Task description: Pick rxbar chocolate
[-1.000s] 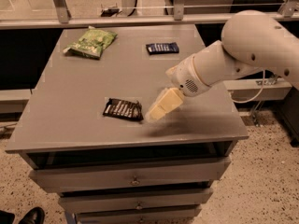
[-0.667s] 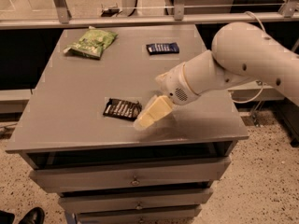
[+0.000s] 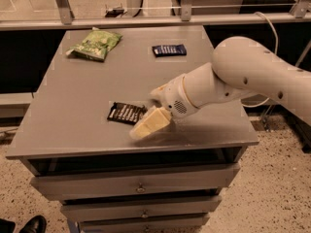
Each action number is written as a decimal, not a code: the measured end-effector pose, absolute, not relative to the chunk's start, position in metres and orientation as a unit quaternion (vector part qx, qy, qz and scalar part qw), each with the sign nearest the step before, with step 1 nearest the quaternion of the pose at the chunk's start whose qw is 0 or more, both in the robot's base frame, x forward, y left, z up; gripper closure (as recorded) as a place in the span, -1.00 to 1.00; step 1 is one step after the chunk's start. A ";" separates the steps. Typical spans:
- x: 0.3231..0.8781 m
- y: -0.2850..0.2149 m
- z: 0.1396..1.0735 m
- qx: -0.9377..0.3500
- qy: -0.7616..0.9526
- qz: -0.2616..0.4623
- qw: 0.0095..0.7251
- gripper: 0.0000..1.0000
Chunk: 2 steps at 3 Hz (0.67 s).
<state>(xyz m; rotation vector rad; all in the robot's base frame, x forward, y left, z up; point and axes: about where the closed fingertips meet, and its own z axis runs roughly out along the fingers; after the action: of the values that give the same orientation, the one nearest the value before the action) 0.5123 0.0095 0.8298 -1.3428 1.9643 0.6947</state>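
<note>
The rxbar chocolate point(image 3: 125, 113) is a small flat black wrapper with white lettering, lying near the front middle of the grey table point(image 3: 87, 86). My gripper point(image 3: 146, 126) has cream-coloured fingers and hangs low over the table, just right of the bar's right end, at or over it. The white arm reaches in from the right.
A dark blue bar wrapper point(image 3: 169, 50) lies at the back middle of the table. A larger green bag point(image 3: 95, 44) lies at the back left. Drawers sit under the table front. A rail and glass run behind the table. A shoe point(image 3: 32, 224) shows at the bottom left.
My gripper has moved left and down towards the black bar, from a spot right of it to its right end. The bar has not moved.
</note>
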 end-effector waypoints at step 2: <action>0.511 0.011 0.827 -0.504 0.753 0.269 0.327 0.25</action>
<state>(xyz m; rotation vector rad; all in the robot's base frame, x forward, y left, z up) 0.5112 0.0107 0.8266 -1.3198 1.9723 0.7048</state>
